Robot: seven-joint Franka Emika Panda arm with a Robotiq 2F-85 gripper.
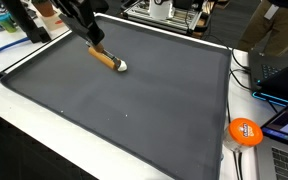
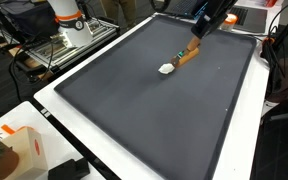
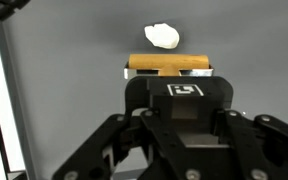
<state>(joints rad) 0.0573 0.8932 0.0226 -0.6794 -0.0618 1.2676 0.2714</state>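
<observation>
We see what looks like lab workroom: white table (image 1: 34, 125) under grey mat (image 1: 124, 110), laptops (image 1: 282, 68) and cables (image 1: 246, 70) alongside, wire cart (image 2: 56, 50) holding gear.

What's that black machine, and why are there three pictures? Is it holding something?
It is a robot arm with a gripper, a two-fingered claw, at its end. Two pictures come from cameras standing outside the robot, looking at the table from different spots. The third comes from a camera on the wrist, looking over the claw. A dark grey mat covers the table. The claw is shut on an orange-brown stick. A small white lump lies on the mat close by.
</observation>
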